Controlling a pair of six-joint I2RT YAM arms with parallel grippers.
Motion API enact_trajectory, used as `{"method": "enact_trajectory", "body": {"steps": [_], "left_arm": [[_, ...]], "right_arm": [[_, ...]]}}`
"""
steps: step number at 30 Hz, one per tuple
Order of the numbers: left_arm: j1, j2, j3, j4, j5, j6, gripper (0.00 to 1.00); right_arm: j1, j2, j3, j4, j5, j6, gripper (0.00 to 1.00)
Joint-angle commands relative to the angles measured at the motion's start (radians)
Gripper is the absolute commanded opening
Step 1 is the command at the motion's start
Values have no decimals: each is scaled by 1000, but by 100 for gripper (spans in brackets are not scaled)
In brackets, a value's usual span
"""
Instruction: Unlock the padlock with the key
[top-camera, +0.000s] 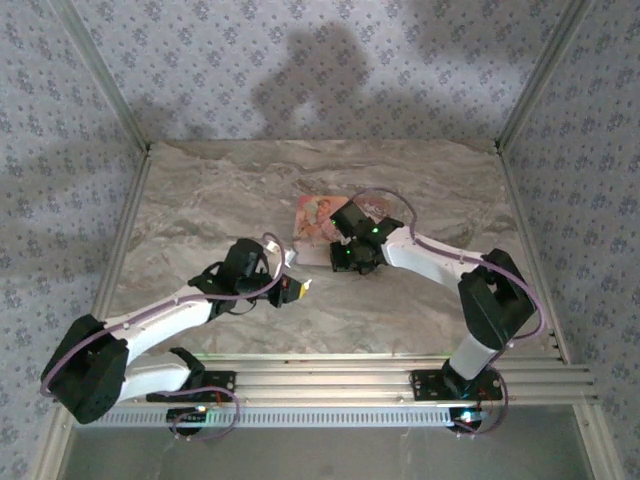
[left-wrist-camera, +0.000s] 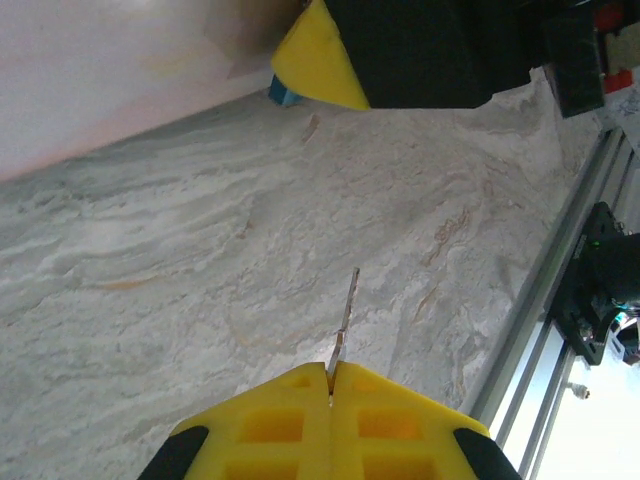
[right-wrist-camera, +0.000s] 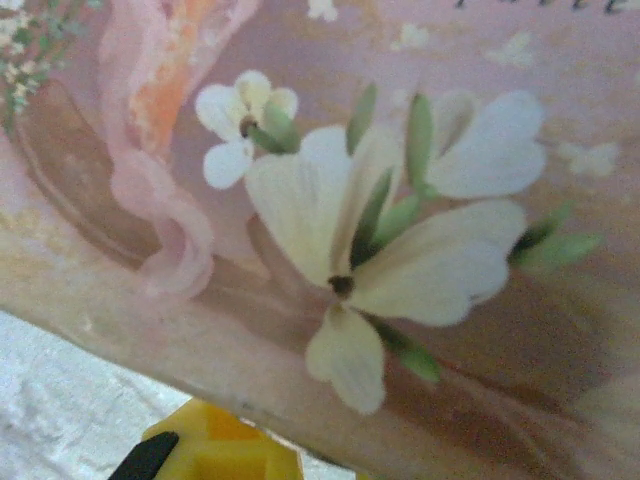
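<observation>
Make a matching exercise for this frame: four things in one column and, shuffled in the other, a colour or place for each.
Things:
1. key
2. box
3. table
4. right gripper

Descriptions:
A. grey marble pattern
B. pinched in the shut left gripper
C. pink, printed with pale flowers
D. close to the box

Pairs: 1-B, 2-C, 3-A, 4-D

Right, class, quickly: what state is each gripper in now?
Left gripper: shut on the key.
Right gripper: cannot tell, close to the pink floral box.
</observation>
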Motion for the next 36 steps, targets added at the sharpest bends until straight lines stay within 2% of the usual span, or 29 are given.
{"method": "enact_trajectory", "body": {"steps": [1, 10, 19, 26, 36], "left_arm": [[-15, -3, -36, 129, -20, 26, 0], [-60, 26, -74, 323, -61, 63, 0], [-74, 148, -63, 492, -42, 13, 0], [-88, 197, -50, 560, -27, 1, 0], [-81, 223, -56, 629, 17, -75, 0]], "right_arm": [[-11, -70, 25, -24, -91, 24, 0], [-88, -148, -10, -12, -254, 56, 0], [-151, -170, -28, 21, -406, 75, 0], [-175, -175, -20, 29, -481, 28, 0], [-178, -206, -86, 122, -499, 17, 0]]}}
